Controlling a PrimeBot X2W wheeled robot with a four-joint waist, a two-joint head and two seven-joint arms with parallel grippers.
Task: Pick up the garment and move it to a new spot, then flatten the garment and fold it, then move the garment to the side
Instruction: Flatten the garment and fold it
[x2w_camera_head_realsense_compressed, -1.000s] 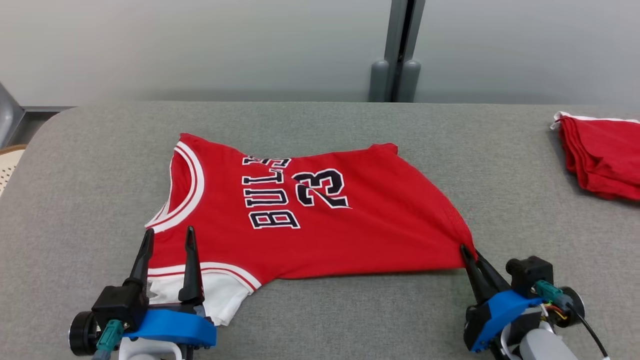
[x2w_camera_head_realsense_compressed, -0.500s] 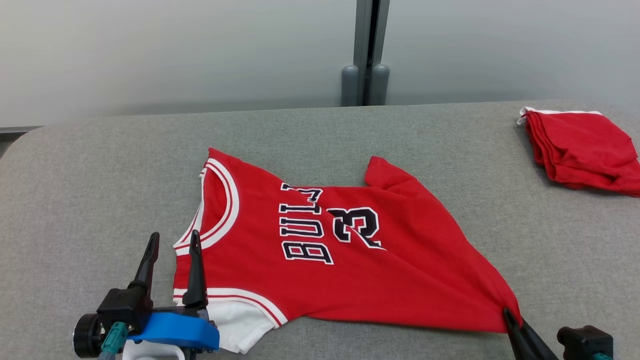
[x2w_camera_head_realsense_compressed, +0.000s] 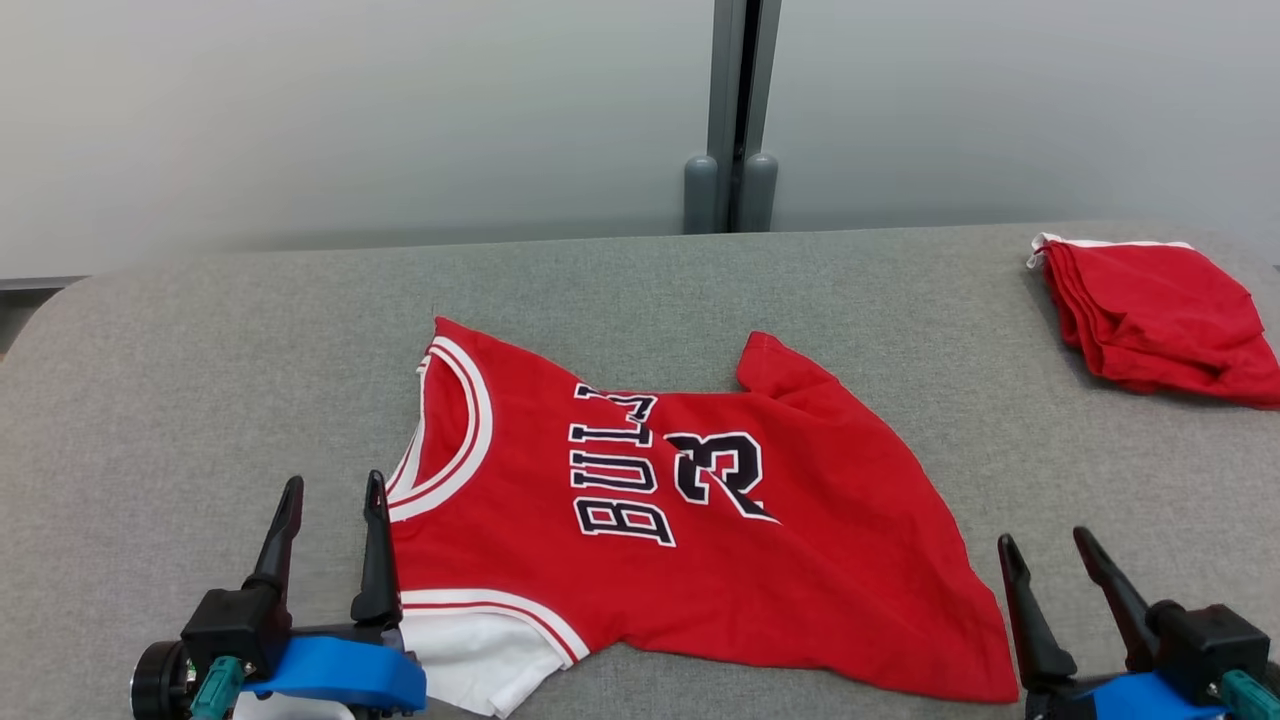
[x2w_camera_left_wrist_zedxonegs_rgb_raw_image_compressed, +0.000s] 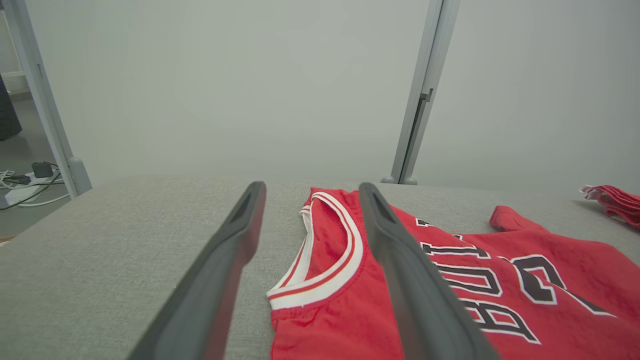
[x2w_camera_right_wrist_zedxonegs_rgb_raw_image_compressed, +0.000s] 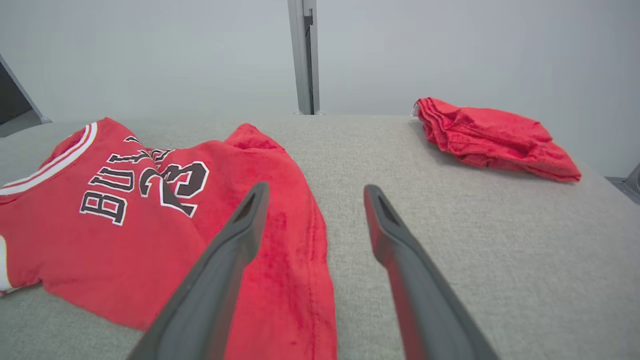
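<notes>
Nearest the robot, the left gripper (x2w_camera_head_realsense_compressed: 332, 487) sits at the lower left with its two dark fingers spread apart and nothing between them. One finger lies over bare grey covering, the other over the shoulder of the jersey. At the lower right, the right gripper (x2w_camera_head_realsense_compressed: 1045, 542) also stands spread wide and empty, just beside the jersey's near hem corner.

The red jersey (x2w_camera_head_realsense_compressed: 700, 570) lies face up between the two grippers on the grey fabric-covered table (x2w_camera_head_realsense_compressed: 200, 350). Its white-trimmed collar points to the robot's left and its hem to the right. A white sleeve pokes out at the near left, and the far hem corner is turned up in a small peak. The fabric is rumpled rather than flat.

Further off to the right, well apart from the jersey, a folded pile of red cloth (x2w_camera_head_realsense_compressed: 1160, 315) rests near the table's far right edge. Bare surface lies open between the two, to the jersey's left up to the table's rounded corner, and behind it. Beyond the far edge rise a pale wall and a grey upright post (x2w_camera_head_realsense_compressed: 735, 100).
</notes>
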